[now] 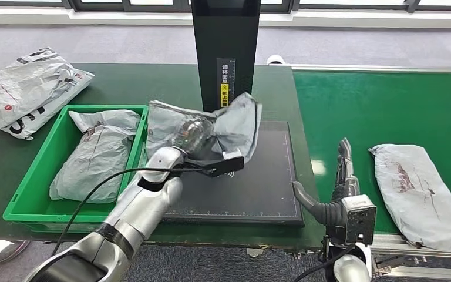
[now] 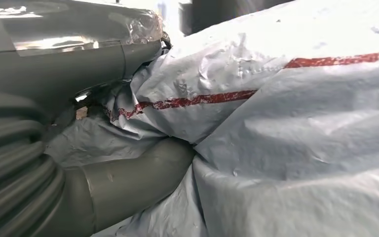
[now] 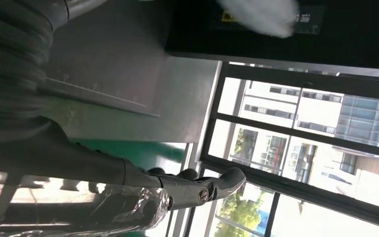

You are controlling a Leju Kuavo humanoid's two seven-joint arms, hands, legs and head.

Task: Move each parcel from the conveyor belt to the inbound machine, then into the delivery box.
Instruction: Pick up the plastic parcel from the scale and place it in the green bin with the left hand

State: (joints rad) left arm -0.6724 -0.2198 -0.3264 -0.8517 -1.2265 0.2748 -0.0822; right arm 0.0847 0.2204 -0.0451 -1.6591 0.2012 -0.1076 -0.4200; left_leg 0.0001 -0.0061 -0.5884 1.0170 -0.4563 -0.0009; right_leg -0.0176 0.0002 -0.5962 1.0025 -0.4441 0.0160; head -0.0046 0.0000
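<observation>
— What sits on your dark green table [image 1: 129, 82]?
— Your green bin [image 1: 38, 194], the black scanner pad [image 1: 258, 194], loose grey parcels [image 1: 26, 91] far left. One parcel [image 1: 420, 191] lies on the conveyor belt [image 1: 376, 106].

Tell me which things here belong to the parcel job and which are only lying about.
Job:
held parcel, gripped by left hand
belt parcel
conveyor belt
inbound machine
green box with a boxed parcel
right hand, holding nothing

Lying about:
white bags on the table, left of the box
</observation>
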